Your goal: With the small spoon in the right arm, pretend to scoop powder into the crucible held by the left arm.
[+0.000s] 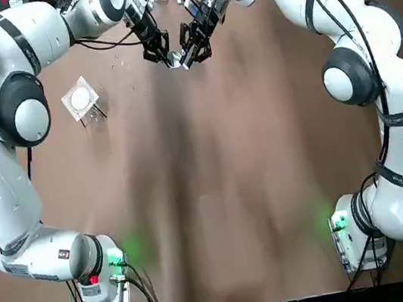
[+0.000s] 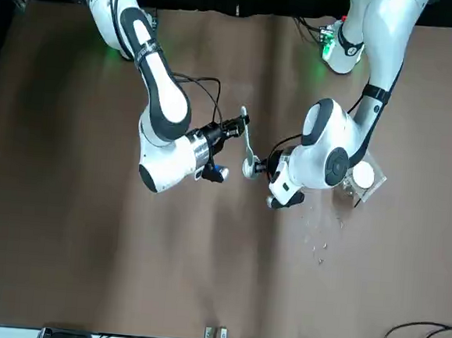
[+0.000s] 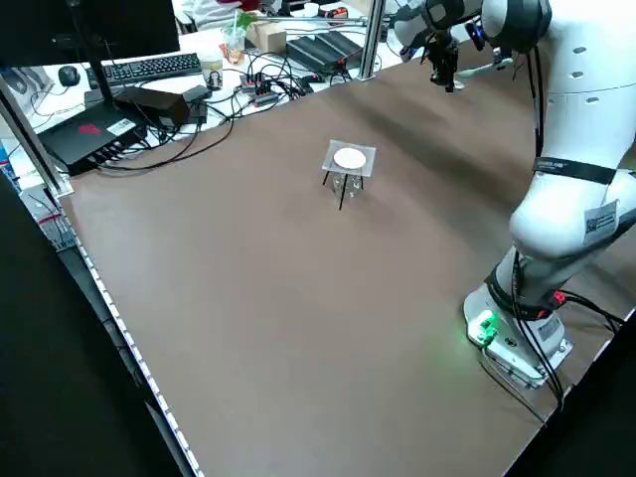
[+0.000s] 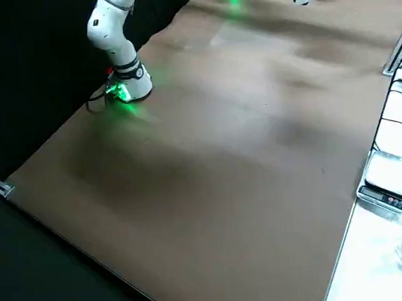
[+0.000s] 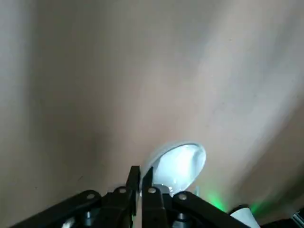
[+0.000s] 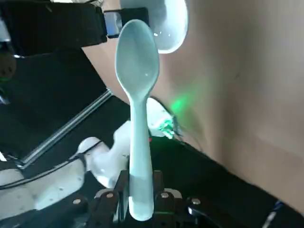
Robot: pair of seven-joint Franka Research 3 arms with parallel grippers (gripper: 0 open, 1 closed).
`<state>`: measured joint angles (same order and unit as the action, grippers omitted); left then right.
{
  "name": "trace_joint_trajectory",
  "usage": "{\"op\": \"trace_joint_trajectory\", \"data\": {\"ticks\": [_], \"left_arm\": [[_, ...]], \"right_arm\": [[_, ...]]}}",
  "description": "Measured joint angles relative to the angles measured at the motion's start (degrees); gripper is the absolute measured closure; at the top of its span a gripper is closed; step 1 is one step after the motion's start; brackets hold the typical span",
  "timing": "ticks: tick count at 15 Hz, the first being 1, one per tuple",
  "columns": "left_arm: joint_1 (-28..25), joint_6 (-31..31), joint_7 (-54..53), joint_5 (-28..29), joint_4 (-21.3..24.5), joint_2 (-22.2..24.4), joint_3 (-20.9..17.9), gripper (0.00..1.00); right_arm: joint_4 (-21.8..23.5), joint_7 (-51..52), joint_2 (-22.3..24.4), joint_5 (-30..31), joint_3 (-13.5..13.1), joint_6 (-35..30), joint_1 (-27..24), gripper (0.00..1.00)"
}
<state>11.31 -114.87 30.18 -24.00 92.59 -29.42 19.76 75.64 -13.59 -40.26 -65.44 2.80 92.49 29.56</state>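
The left tool (image 5: pixel 141 175) is pinched together on the rim of the white crucible (image 5: pixel 179 164) and holds it off the tabletop (image 1: pixel 206 181), over the far middle as the top view shows it. The crucible is tipped, with its open mouth towards the right arm. The right tool (image 6: pixel 140 178) faces it from just beside, its fingers clamped on the handle end of the pale spoon (image 6: pixel 138 80). The spoon runs straight out from the fingers, its hollow towards the wrist camera. In the right wrist view the tip of the spoon's bowl overlaps the crucible's rim, and in the front view that end sits right at the crucible. Whether the two touch cannot be told. On the robot's left, well apart from both tools, a small clear stand (image 1: pixel 81 99) with a white disc on top stands on the tabletop. A few pale specks (image 2: pixel 319 242) lie scattered between it and the tools.
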Motion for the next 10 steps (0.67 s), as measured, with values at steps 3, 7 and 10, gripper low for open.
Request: {"op": "trace_joint_trajectory", "data": {"ticks": [3,7,10], "left_arm": [[-0.1,0.0,0.0,0.0,-0.1,0.0,0.0,0.94],[-0.1,0.0,0.0,0.0,-0.2,0.0,0.0,0.94],[-0.1,0.0,0.0,0.0,-0.3,0.0,0.0,0.94]], "right_arm": [[0.0,-0.8,-0.8,-1.5,0.0,0.0,-0.1,0.76],[-0.4,-0.8,-0.9,0.1,-0.6,-0.1,-1.0,0.76],[-3.1,0.5,-0.5,7.7,-1.0,-3.6,-5.2,0.76]]}}
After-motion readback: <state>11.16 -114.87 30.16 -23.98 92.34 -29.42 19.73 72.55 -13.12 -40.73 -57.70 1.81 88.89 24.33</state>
